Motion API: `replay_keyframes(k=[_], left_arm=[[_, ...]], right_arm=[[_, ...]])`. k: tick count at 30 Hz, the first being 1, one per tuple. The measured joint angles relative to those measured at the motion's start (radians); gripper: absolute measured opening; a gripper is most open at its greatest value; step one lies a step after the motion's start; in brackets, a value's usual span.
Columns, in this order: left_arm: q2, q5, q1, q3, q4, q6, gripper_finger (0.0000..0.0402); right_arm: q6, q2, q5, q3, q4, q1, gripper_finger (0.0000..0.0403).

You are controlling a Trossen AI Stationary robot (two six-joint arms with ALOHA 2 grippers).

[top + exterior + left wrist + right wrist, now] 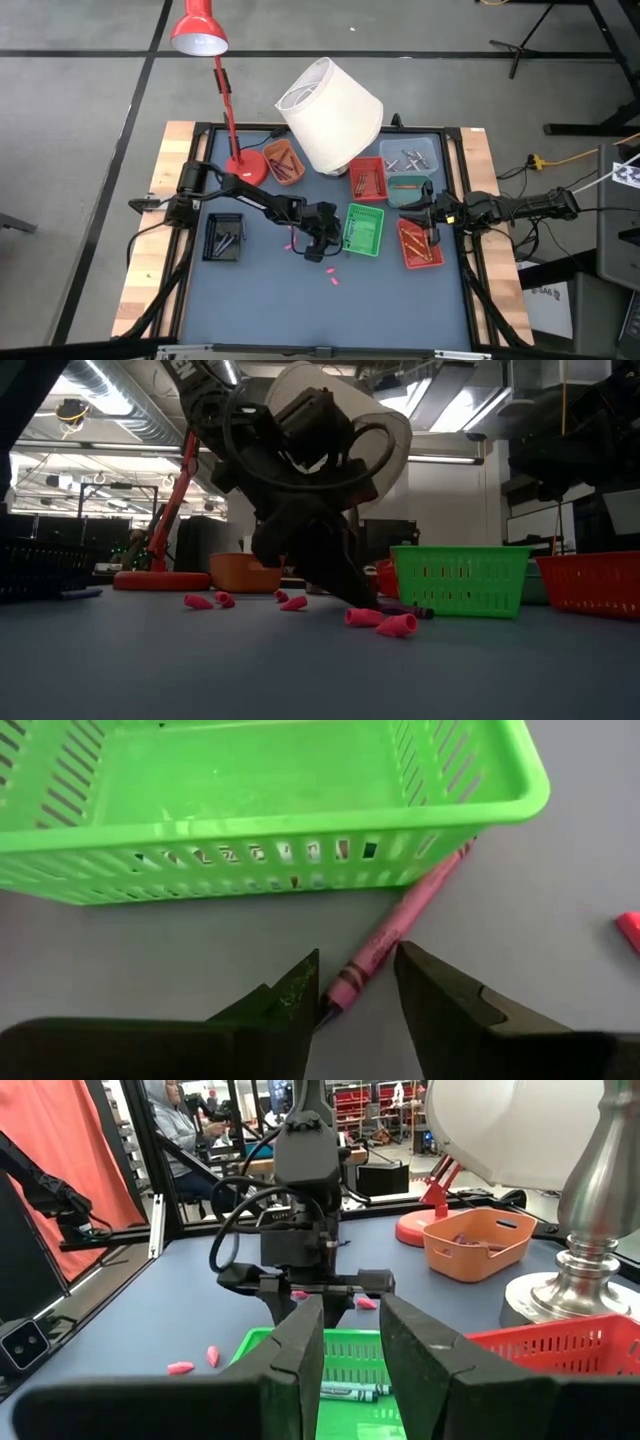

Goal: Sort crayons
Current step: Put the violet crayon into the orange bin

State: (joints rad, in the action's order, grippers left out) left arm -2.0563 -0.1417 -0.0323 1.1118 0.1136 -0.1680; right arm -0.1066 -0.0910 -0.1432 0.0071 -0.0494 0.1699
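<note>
The left gripper (355,982) stands open and empty over the near end of a pink crayon (395,928) – lying slantwise against the green tray (300,830) wall – its length running on between the fingers.

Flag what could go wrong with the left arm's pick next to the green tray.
1. The pink crayon lies against the green tray wall; the open left gripper straddles only its end, so closing might tip it or pinch badly.
2. A finger could shove the light tray.
3. Loose pink eraser caps nearby could get scattered.
</note>
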Motion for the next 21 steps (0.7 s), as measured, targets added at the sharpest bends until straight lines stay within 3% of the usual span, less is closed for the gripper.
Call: replay_keyframes(k=[5,16,21], left_arm=[[0.0,0.006,-0.001,0.002,-0.013,0.0,0.0109],[0.002,-0.009,-0.001,0.0,-0.021,0.0,0.0014],[0.003,-0.005,-0.011,0.0,-0.022,0.0,0.0006]], right_arm=[[0.0,0.0,0.0,0.0,0.001,0.0,0.0099],[0.0,0.0,-0.001,0.0,0.002,0.0,0.0099],[0.0,0.0,-0.003,0.0,0.002,0.0,0.0099]])
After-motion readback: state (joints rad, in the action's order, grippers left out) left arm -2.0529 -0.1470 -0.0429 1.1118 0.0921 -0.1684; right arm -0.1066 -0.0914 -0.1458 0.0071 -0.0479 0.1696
